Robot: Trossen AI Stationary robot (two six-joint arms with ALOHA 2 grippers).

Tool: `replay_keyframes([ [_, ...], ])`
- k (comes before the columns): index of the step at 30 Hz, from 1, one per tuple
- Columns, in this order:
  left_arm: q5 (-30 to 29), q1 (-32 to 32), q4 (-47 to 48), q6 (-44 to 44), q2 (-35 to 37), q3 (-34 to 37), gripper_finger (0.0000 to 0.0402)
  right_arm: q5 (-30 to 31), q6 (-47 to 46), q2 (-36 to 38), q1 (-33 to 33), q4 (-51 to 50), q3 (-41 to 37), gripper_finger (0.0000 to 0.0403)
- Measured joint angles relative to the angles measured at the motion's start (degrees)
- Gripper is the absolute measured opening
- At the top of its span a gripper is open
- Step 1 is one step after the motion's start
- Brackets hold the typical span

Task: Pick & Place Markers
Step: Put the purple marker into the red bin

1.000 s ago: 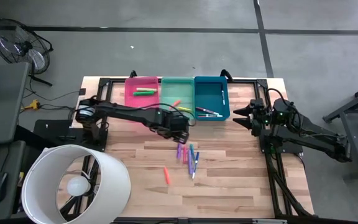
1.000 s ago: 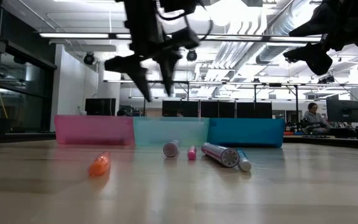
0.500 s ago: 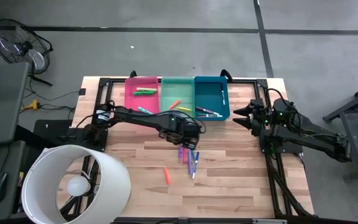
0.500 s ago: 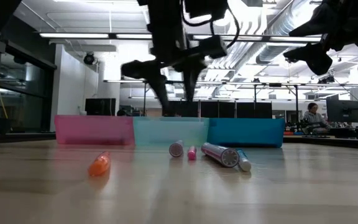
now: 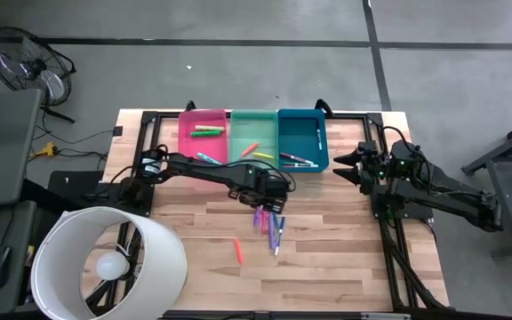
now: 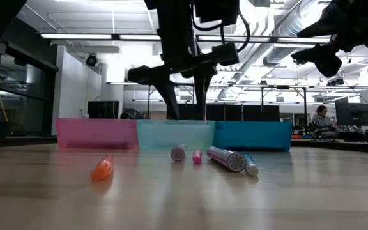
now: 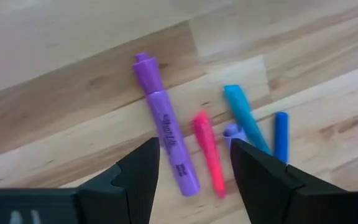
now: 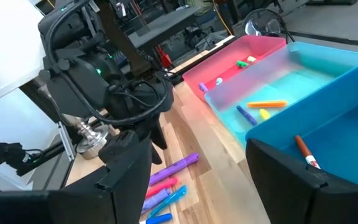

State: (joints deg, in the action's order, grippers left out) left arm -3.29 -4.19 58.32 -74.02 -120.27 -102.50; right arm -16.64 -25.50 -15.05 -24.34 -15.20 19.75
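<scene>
My left gripper (image 7: 192, 163) hangs open and empty above the purple marker (image 7: 166, 126) and pink marker (image 7: 209, 151) mid-tabletop — right gripper (image 5: 340, 165) waits open near the right edge.

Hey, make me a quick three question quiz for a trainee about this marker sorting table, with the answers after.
1. True or false: the left end effector is open above the loose markers on the table.
2. Which bin sits in the middle of the row? A. pink bin B. green bin C. blue bin
3. Fill in: the lone marker lying apart from the cluster, toward the table's front, is ____.

Key
1. True. Its fingers stand apart over the purple marker and pink marker, holding nothing.
2. B. The green bin sits between the pink bin and blue bin.
3. Orange. The orange marker lies alone. The right end effector waits open at the table's right side.
</scene>
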Motion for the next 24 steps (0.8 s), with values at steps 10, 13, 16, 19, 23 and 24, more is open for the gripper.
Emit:
replay_keyframes([
  [10, 1.3, 0.0, 1.3, -0.9, -2.1, -0.1, 0.0193, 0.0, 0.0, 0.0, 0.0, 0.0, 0.0, 0.0250],
  [13, 1.3, 0.0, 2.2, -0.9, -3.1, 0.2, 0.0193, 0.0, 0.0, 0.0, 0.0, 0.0, 0.0, 0.0250],
  [16, 1.3, 0.0, 1.3, -0.9, -3.1, -0.1, 0.0193, 0.0, 0.0, 0.0, 0.0, 0.0, 0.0, 0.0250],
  [19, 1.8, 0.1, 1.3, -0.9, -4.7, 0.2, 0.0193, 0.0, 0.0, 0.0, 0.0, 0.0, 0.0, 0.0250],
  [23, 2.8, 0.1, -0.6, -0.9, -5.2, -0.2, 0.0193, 0.0, 0.0, 0.0, 0.0, 0.0, 0.0, 0.0250],
  [24, 2.9, 0.1, -0.1, -0.9, -5.5, 0.0, 0.0193, 0.0, 0.0, 0.0, 0.0, 0.0, 0.0, 0.0250],
])
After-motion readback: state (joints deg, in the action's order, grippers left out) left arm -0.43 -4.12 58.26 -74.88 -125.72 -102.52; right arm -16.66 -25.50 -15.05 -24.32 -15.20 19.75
